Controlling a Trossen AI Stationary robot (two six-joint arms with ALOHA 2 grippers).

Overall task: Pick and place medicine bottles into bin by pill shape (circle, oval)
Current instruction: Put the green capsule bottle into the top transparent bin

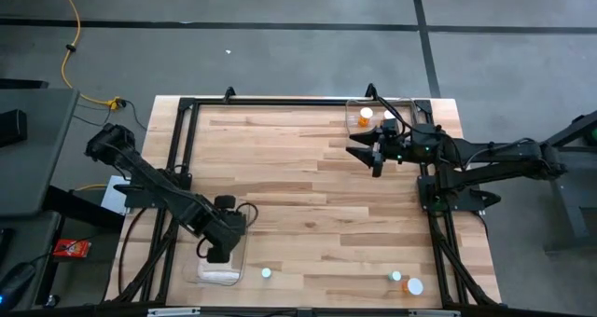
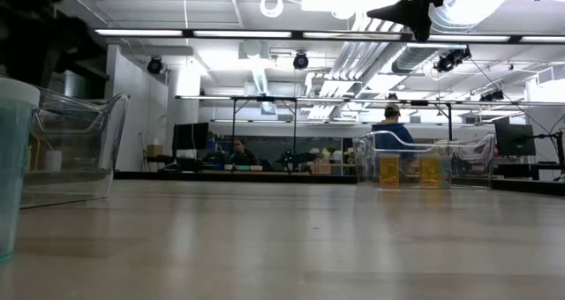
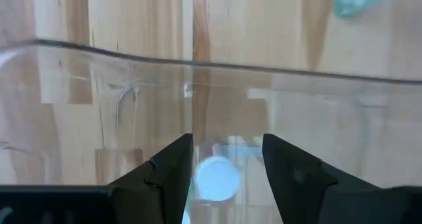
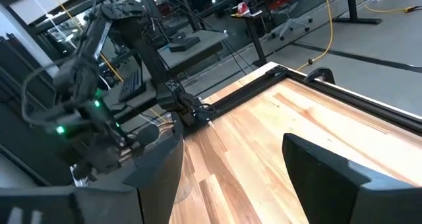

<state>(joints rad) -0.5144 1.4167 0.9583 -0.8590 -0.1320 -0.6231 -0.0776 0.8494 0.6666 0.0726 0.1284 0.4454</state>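
Between the left gripper's [image 3: 227, 161] two dark fingers, in the left wrist view, sits a white-capped bottle [image 3: 217, 179] seen cap-on from above, down inside the clear near bin [image 3: 198, 64]. Fingers stand apart, one on each side of the cap with a gap on both; whether they touch the body below cannot be told. Judged released or nearly so.

High view: left gripper [image 1: 219, 245] hangs over the near bin [image 1: 219, 275] at the counter's [image 1: 298, 182] near-left corner. Right gripper [image 1: 373, 154] waits just beside the far bin [image 1: 403, 103] at the far-right corner, fingers apart and empty. The far bin holds an orange bottle [image 1: 365, 117] and a second white cap beside it.

Loose bottles on the counter: a pale teal one [image 1: 267, 273] just beside the near bin, and at the near-right edge a teal one [image 1: 395, 277] touching or nearly touching an orange one [image 1: 412, 286].

Appearance: tiny round bottles, white caps, orange or pale teal translucent bodies, far smaller than a gripper. Pill shape is not readable in any view.

Handling, as judgement: light, stiff plastic, smooth and likely slippery, prone to tip or roll if nudged. Not fragile. Best hold is across the body just under the cap, fingers straight down, closing gently and centred so the bottle does not squirt out.
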